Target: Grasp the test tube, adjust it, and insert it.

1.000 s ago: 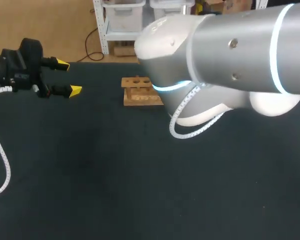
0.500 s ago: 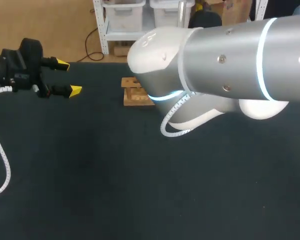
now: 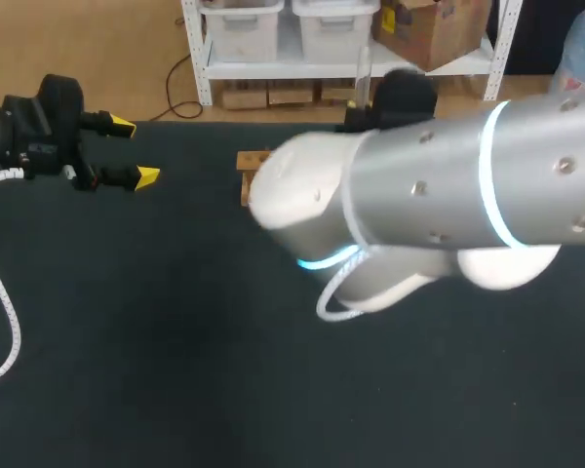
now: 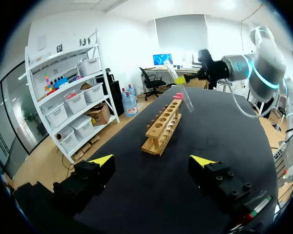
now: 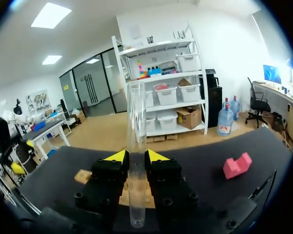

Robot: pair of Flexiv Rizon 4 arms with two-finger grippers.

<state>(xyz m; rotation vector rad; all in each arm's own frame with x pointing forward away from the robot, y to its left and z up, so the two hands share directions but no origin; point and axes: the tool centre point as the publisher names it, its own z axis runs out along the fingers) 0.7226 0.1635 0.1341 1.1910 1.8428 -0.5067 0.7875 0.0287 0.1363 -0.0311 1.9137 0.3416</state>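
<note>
Dark table [image 3: 175, 390], two arms over it. Right arm [image 3: 429, 205] bulks across the head view and hides most of the wooden rack [image 4: 163, 129]. Left gripper [image 4: 154, 163] sits well short of the rack, fingers wide apart, empty. Right gripper [image 5: 136, 157] is clamped on the test tube [image 5: 136, 122], one fingertip either side. Only the left wrist view shows the tube tilted off plumb, lower end above the rack's far end, near a pink block [image 4: 177, 96]. Right wrist view: rack under the fingers. Judgement: tube needs righting over a hole; right arm nearer
</note>
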